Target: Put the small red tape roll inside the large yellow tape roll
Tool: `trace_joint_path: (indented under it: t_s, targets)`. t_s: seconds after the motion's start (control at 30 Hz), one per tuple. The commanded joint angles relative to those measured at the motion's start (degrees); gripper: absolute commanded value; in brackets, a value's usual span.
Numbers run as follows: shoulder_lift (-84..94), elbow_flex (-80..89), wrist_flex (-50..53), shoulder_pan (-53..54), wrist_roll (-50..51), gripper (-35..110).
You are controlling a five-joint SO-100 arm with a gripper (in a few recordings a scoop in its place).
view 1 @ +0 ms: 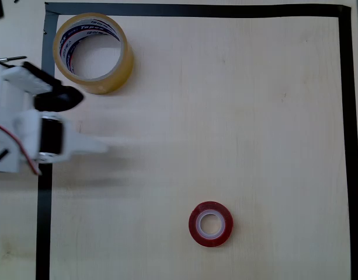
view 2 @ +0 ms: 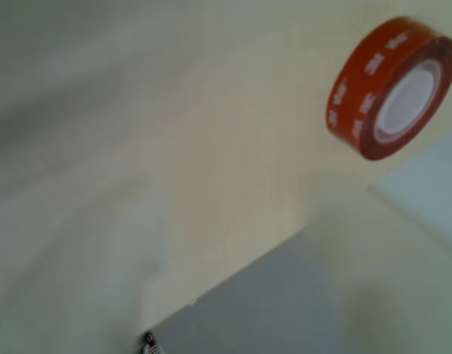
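The small red tape roll lies flat on the pale wood table, low and right of the middle in the overhead view. In the wrist view the small red tape roll sits at the upper right with its white core facing right. The large yellow tape roll stands at the top left corner, its printed white core showing. My gripper reaches in from the left edge, blurred, pointing right, below the yellow roll and far from the red one. Nothing is between its fingers; the blur hides how wide they stand.
A black tape border frames the work area along the top, left and right. The white arm body overlaps the left border strip. Bare wood lies between the two rolls.
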Motion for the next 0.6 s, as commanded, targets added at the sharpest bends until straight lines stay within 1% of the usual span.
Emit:
trace_joint_path:
  t_s: [0.0,0.1,0.2,0.57]
  targets:
    - [-14.2,-16.3,-0.4,1.7,-1.5,18]
    - [-22.8,-22.9,-0.2,2.5,-1.6,23]
    - [-27.7,-26.5,-0.5,3.0,-1.6,27]
    - [-42.5,-40.0,-3.0,8.3,-2.4,27]
